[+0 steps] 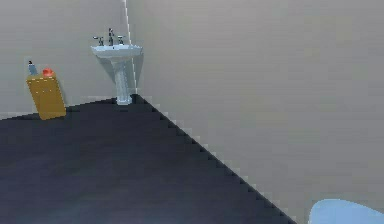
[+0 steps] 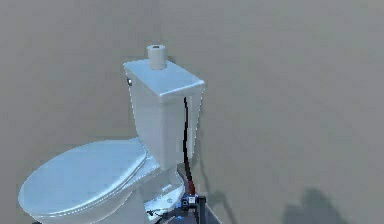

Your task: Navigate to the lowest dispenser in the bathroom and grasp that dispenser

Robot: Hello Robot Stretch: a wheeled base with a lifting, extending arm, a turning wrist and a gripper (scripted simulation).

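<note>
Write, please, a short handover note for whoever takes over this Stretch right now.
Gripper: low at the arm side view's bottom edge, beside the base of the toilet; cannot tell whether it holds anything.
Things: an orange box stands on the floor left of the pedestal sink in the forward view; on it a small blue thing and a small red thing, possibly dispensers.
Done: the robot is in the bathroom.
Left: settle which dispenser is lowest, drive to it, grasp it.
</note>
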